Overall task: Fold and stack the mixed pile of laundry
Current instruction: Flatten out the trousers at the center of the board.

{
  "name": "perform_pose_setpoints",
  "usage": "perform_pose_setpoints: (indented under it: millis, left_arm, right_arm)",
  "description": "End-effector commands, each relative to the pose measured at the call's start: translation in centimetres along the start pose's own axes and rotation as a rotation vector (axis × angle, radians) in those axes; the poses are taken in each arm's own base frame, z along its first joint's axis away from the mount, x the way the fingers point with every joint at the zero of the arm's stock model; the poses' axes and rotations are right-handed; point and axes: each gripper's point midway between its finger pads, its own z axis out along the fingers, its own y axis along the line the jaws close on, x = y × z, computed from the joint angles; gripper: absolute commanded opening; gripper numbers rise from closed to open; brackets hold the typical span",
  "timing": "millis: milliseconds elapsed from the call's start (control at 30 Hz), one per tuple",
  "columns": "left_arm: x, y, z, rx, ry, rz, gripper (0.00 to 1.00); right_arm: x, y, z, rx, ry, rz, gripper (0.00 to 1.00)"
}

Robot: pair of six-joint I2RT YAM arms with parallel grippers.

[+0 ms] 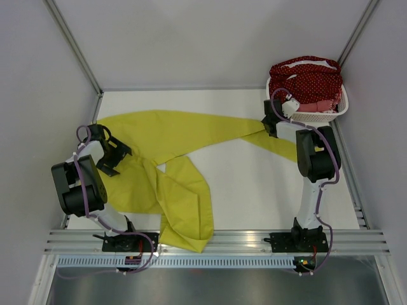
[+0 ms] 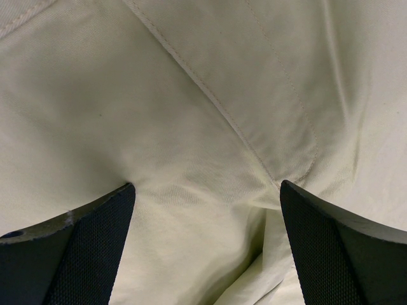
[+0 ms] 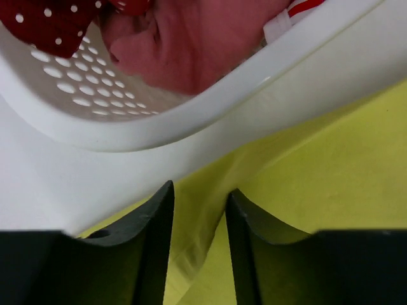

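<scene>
Long yellow-green fabric garment (image 1: 172,136) spread on white table (image 1: 254,184), one end beside white perforated plastic basket (image 3: 191,121). Left gripper (image 2: 206,190) splayed wide over cloth, pinching nothing. Right gripper (image 3: 199,190) narrowed round a fabric ridge, hold unconfirmed. Risk: shallow pinch slipping on pull, or snagging basket rim

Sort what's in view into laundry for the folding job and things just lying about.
For the job:
- yellow trousers
- red dotted cloth
- pink cloth
- red-and-white striped piece

Just there:
- white basket
- table
</scene>
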Motion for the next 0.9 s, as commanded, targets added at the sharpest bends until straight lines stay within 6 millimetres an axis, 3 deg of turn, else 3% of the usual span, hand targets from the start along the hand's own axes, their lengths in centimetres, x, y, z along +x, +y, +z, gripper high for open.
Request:
perform_pose_setpoints:
  millis: [0,33,67,100,167,200,267,300,367,400,500,567,600,633,700,733,800,833,867]
  left_arm:
    - [2.2,0.8,2.2,-0.003,0.075,0.016,1.00]
    - [2.3,0.8,2.2,-0.002,0.076,0.016,1.00]
    - [2.3,0.9,2.2,-0.004,0.079,0.016,0.99]
    - [2.2,0.8,2.2,-0.002,0.076,0.016,0.99]
    - [2.3,0.8,2.3,0.000,0.080,0.013,1.00]
    - [2.3,0.8,2.3,0.000,0.080,0.013,1.00]
    - [2.4,0.7,2.2,0.006,0.084,0.011,1.00]
    - [2.3,0.6,2.2,0.009,0.081,0.010,1.00]
    - [2.4,0.6,2.1,0.015,0.083,0.010,1.00]
    - [2.5,0.6,2.0,0.018,0.084,0.010,0.99]
    - [2.5,0.4,1.8,0.028,0.076,0.009,1.00]
    - [2.4,0.4,1.7,0.033,0.075,0.009,1.00]
    - [2.5,0.5,1.7,0.030,0.076,0.011,1.00]
    - [2.5,0.5,1.6,0.031,0.073,0.011,1.00]
    - [2.5,0.4,1.5,0.034,0.071,0.013,1.00]
    - [2.4,0.3,1.4,0.038,0.071,0.015,1.00]
    - [2.4,0.3,1.4,0.040,0.068,0.015,1.00]
    - [2.3,0.3,1.2,0.040,0.061,0.017,1.00]
    - [2.3,0.3,1.2,0.040,0.062,0.017,1.00]
  right_arm:
    - [-3.2,1.0,0.7,0.004,-0.089,0.076,0.40]
    - [-3.6,1.1,0.6,-0.010,-0.087,0.071,0.32]
    - [-4.0,1.2,0.4,-0.023,-0.093,0.034,0.13]
    - [-4.3,1.6,0.1,-0.048,-0.093,0.015,0.01]
    - [-5.6,2.6,-1.9,-0.117,-0.103,-0.021,0.00]
    - [-7.6,3.7,-3.8,-0.161,-0.138,-0.021,0.00]
    - [-9.8,4.3,-6.3,-0.181,-0.203,-0.108,0.00]
    - [-11.9,5.7,-9.3,-0.225,-0.260,-0.132,0.00]
    - [-14.2,7.3,-12.4,-0.271,-0.333,-0.175,0.01]
    - [-15.9,8.2,-15.2,-0.311,-0.384,-0.215,0.00]
    - [-18.9,8.6,-20.2,-0.367,-0.482,-0.244,0.00]
    - [-17.6,7.6,-21.0,-0.377,-0.462,-0.272,0.01]
    - [-17.5,7.0,-22.3,-0.402,-0.464,-0.261,0.00]
    - [-14.5,5.0,-21.0,-0.372,-0.397,-0.288,0.00]
    - [-12.0,2.6,-21.0,-0.354,-0.338,-0.261,0.01]
    - [-7.9,-0.3,-19.4,-0.295,-0.229,-0.255,0.03]
    - [-3.3,-2.4,-19.1,-0.305,-0.091,-0.241,0.08]
    - [1.1,-4.7,-18.6,-0.281,0.042,-0.230,0.17]
    - [3.2,-5.7,-18.7,-0.281,0.110,-0.242,0.20]
